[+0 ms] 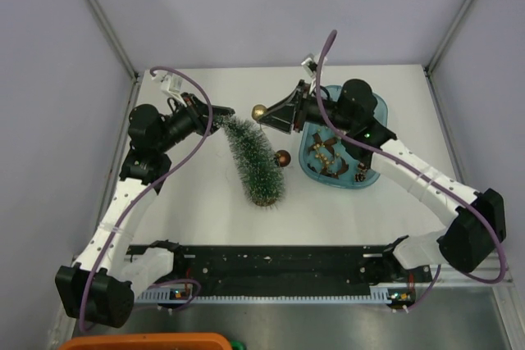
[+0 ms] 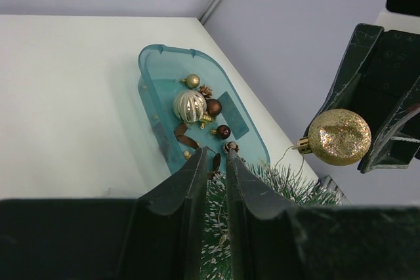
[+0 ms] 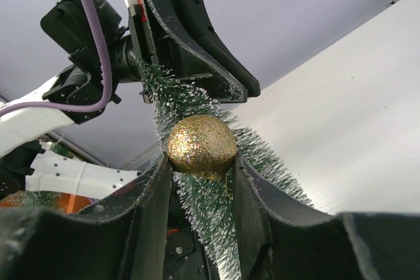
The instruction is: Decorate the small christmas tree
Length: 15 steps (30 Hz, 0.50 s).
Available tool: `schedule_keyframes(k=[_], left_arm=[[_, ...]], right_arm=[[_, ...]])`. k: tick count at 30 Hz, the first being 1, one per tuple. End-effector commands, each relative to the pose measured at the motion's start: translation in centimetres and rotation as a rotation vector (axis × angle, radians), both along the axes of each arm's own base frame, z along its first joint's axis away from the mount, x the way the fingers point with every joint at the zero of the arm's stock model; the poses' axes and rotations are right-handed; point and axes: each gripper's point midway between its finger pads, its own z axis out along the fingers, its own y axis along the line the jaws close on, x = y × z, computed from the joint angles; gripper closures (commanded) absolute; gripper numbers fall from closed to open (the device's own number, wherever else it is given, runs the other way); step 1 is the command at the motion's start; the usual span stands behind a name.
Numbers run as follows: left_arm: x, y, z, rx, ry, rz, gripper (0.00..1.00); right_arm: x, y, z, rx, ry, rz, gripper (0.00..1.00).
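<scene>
White tabletop point(image 1: 205, 219) bears a frosted green bristle tree point(image 1: 256, 157), tip clenched by left gripper point(image 2: 215, 159). Right gripper point(image 3: 201, 162) grasps a glittery gold ball point(image 2: 339, 137).

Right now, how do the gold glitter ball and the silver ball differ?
The gold glitter ball is clamped in the right gripper by the small christmas tree; the silver ball lies in the blue tray. Gold is glittery, silver ribbed and shiny. Both are round ornaments.
</scene>
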Motion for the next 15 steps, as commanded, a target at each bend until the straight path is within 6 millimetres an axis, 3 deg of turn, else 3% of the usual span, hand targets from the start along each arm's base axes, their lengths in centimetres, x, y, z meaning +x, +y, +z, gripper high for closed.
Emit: schedule_keyframes(k=[1,15], left_arm=[[-0.3,0.2,1.9,-0.014,-0.082,0.004,0.77],[-0.8,0.2,2.0,-0.019,-0.094,-0.007,0.8]], right_arm=[[-0.3,0.8,3.3,0.066,-0.069,0.028,0.88],[2.0,0.7,-0.9,-0.038,-0.048,-0.07,0.9]])
